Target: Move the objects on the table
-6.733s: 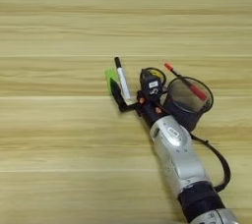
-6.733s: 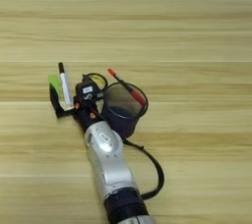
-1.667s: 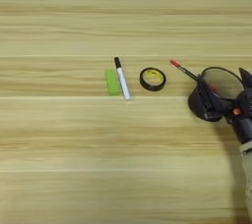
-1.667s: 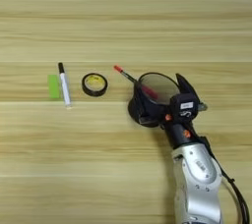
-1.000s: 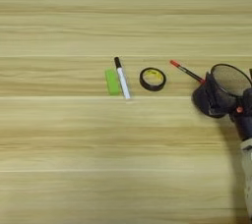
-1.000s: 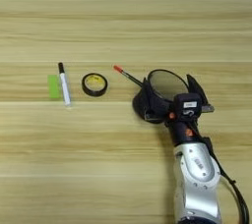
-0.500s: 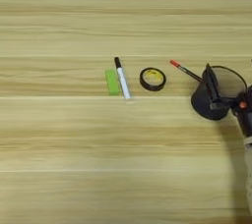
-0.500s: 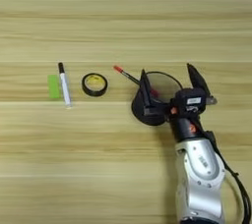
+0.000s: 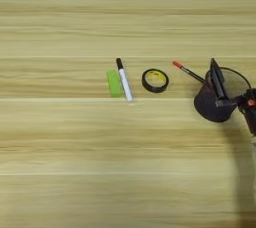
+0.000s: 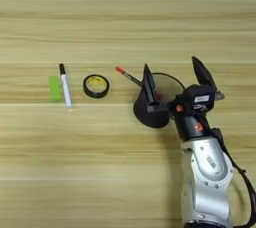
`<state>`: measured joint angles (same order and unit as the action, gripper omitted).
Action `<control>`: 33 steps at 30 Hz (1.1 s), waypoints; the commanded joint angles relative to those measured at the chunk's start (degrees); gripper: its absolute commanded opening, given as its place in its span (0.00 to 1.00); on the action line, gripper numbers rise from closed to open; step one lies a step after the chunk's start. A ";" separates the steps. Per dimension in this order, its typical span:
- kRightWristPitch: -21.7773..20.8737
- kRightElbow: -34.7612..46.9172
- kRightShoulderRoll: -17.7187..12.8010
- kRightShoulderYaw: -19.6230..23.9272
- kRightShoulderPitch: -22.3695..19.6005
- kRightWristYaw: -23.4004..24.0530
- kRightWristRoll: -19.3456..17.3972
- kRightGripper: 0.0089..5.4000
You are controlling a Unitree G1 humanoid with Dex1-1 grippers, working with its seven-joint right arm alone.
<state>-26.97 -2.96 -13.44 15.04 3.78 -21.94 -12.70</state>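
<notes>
gripper [image 10: 173, 79] spread wide astride pen cup [image 10: 156, 103] | pen [image 10: 129, 77] behind it | stay open, back away, keep cup upright

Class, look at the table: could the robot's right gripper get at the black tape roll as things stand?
Probably yes. The tape roll lies flat on bare table, apart from the marker. But the right gripper straddles the pen cup, so it must first clear that.

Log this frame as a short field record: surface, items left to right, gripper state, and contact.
surface: wooden table
items left to right: green block, white marker beside it, black tape roll, red-capped pen lying behind upright black mesh pen cup
gripper: right gripper, fingers spread wide
contact: both fingers outside the cup; no grip
</notes>
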 commanded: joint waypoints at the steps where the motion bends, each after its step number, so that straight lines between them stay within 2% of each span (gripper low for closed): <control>1: -0.37 4.43 -2.02 -0.53 -0.58 -2.28 -2.56 0.99; 9: 1.79 12.84 -2.26 -6.49 3.63 -9.77 -6.01 0.99; 16: 5.90 13.15 -1.79 -11.92 4.19 -14.41 -7.27 0.99; 23: 9.13 9.84 -1.52 -13.88 3.86 -16.05 -6.98 0.99; 33: 11.44 3.54 -1.65 -14.48 2.35 -15.12 -2.57 0.99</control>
<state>-15.44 0.04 -14.21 0.05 9.21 -38.86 -16.76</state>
